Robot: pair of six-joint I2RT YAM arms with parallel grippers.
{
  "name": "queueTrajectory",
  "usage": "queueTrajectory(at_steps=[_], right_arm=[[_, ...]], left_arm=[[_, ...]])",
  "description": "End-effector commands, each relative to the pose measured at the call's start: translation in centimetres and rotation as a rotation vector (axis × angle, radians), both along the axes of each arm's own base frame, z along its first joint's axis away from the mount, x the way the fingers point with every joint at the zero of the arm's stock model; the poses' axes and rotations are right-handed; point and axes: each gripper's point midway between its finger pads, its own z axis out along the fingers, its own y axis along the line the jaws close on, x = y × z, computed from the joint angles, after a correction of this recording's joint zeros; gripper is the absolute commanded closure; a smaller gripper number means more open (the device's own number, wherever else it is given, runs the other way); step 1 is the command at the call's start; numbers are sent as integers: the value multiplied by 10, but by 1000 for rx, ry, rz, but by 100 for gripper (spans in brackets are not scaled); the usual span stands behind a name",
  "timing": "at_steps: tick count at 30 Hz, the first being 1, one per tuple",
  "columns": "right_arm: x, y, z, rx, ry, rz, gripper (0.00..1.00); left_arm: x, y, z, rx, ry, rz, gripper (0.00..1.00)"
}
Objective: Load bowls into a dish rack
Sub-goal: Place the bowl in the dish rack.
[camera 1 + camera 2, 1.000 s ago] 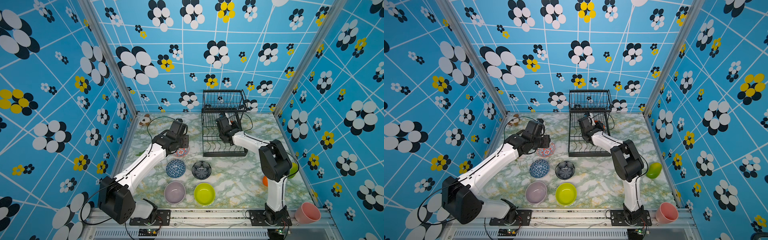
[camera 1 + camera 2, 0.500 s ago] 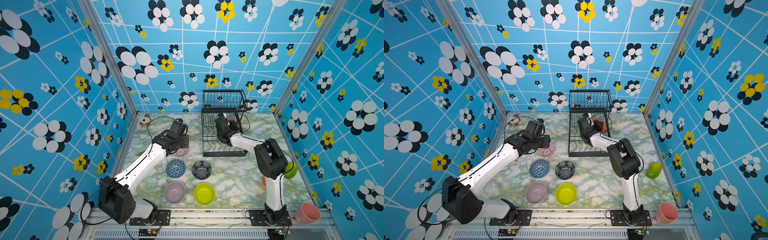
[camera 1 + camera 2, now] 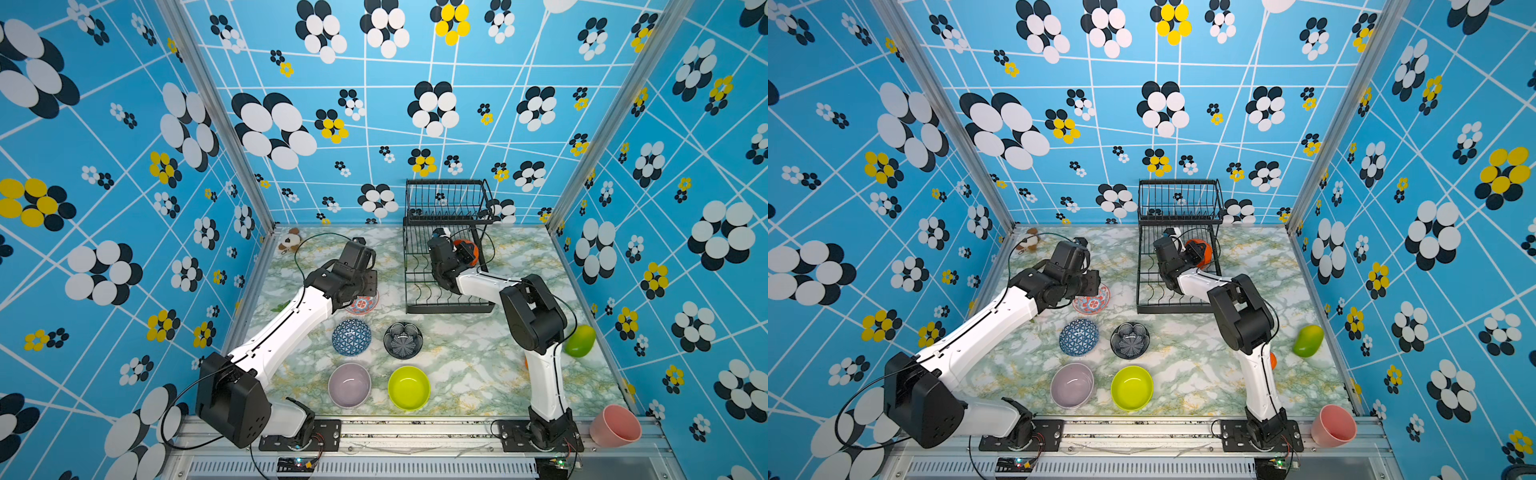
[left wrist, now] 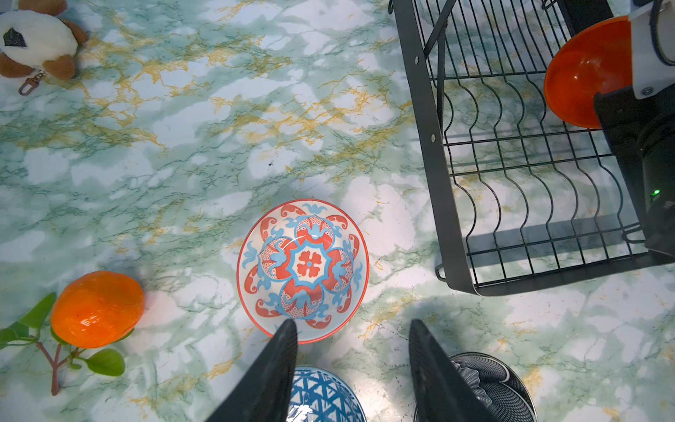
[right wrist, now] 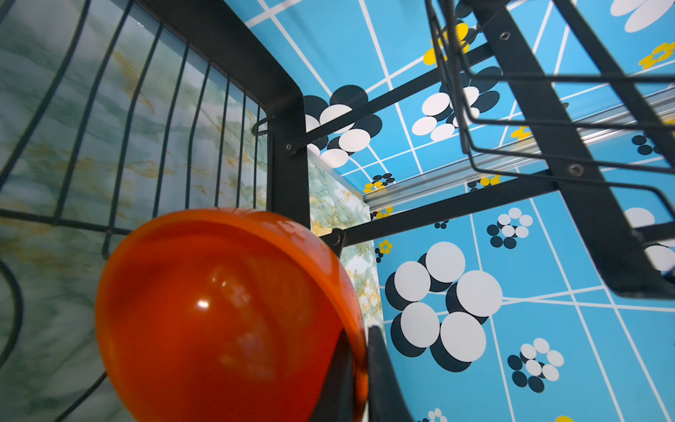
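Note:
My right gripper (image 5: 361, 339) is shut on the rim of the orange bowl (image 5: 219, 310), holding it on edge inside the lower tier of the black dish rack (image 3: 449, 309); the orange bowl (image 3: 466, 248) shows under the upper basket. My left gripper (image 4: 352, 323) hangs open over the table, one fingertip over the near rim of the red-blue floral bowl (image 4: 303, 268). On the table stand the blue geometric bowl (image 3: 351, 336), the black bowl (image 3: 403, 340), the lilac bowl (image 3: 349, 384) and the lime-green bowl (image 3: 408, 387).
An orange fruit (image 4: 96, 308) with leaves lies beside the floral bowl. A plush toy (image 3: 289, 241) sits in the far left corner. A green fruit (image 3: 579, 340) lies by the right wall, and a pink cup (image 3: 615, 426) stands on the front rail.
The right arm's elbow has swung left, and the orange bowl shows more plainly inside the rack. The left arm has not moved.

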Motion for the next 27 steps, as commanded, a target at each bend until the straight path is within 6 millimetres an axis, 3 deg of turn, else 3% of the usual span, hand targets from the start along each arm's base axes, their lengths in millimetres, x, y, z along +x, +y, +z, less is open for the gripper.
queueTrajectory(at_steps=[1, 4, 27], right_arm=[[2, -9, 5, -32, -49, -57, 100], [4, -8, -5, -61, -33, -59, 100], [15, -6, -19, -149, -17, -78, 100]], left_arm=[[-4, 1, -7, 31, 10, -12, 48], [-4, 1, -7, 30, 11, -12, 48], [-4, 0, -8, 34, 12, -14, 48]])
